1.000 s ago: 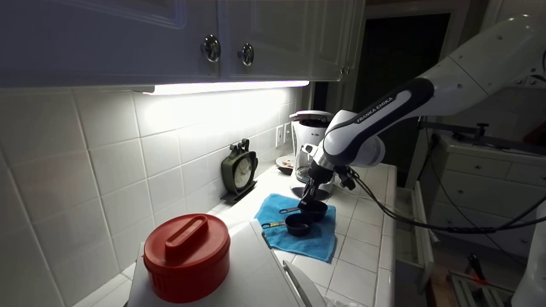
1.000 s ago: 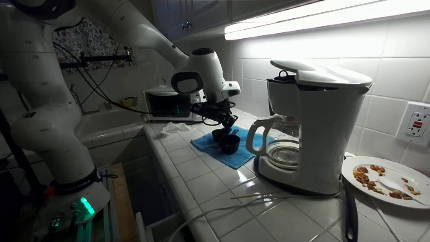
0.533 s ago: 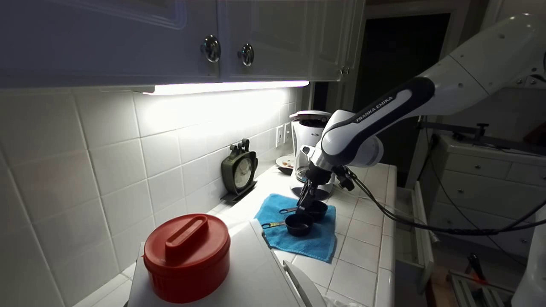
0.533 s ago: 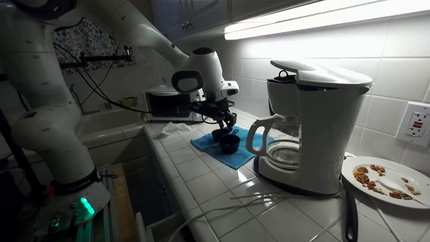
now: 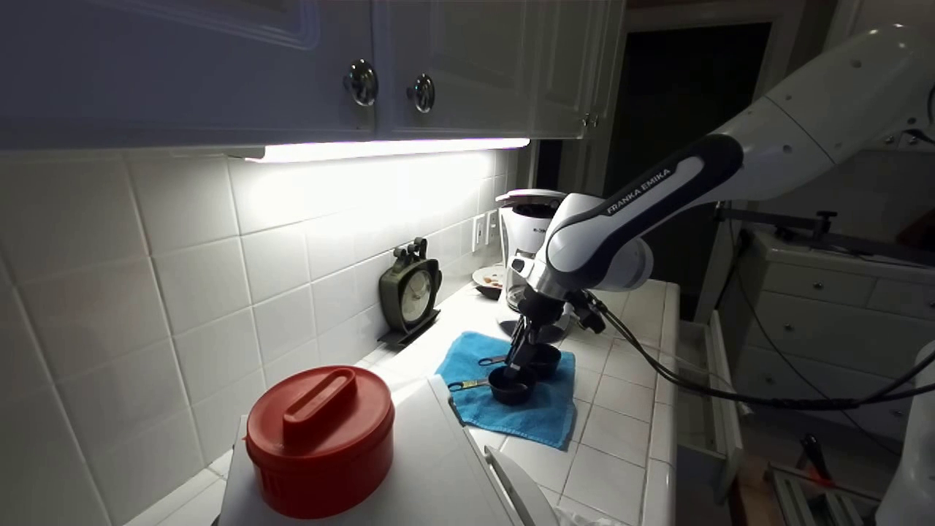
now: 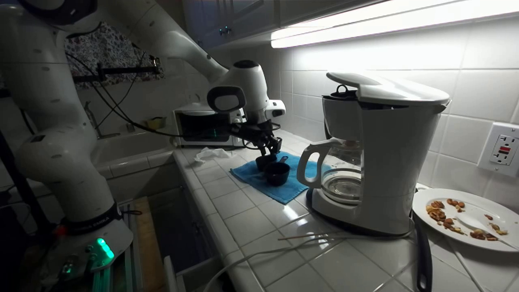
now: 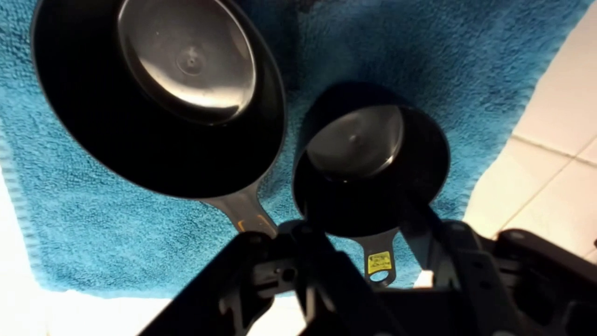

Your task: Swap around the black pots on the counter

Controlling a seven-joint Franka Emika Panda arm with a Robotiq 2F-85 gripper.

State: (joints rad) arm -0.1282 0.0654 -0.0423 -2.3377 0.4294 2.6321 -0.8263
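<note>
We see a larger round black pot (image 7: 158, 98) and a smaller round black pot (image 7: 371, 158), both glossy, standing upright with mouths upward on a blue terry towel (image 7: 140, 242); the towel lies on a long, white-tiled desk (image 5: 621, 394). In the wrist view we find the pots just beside each other, a narrow strip of towel showing between their rims. Each bears a slim grey side handle (image 7: 245, 210); in an exterior view both handles point toward the white tiled wall (image 5: 285, 321), and the smaller pot's carries a yellow label (image 7: 378, 262). We observe the dark, jointed fingers (image 7: 336, 280) of a white robot arm (image 5: 672, 179) parted and released at the smaller pot, their tips overlapping its handle-side rim in the wrist view; whether they touch it we cannot tell. In an exterior view a white coffee maker (image 6: 397, 170) with a glass carafe (image 6: 342, 186) stands on the desk near the towel, beside a round white plate (image 6: 507, 207) of brown nuts (image 6: 438, 214). In an exterior view we also note a round red container (image 5: 329, 475) with a red lid (image 5: 321, 398), resting on a flat white surface (image 5: 431, 460) nearer the camera than the towel.
</note>
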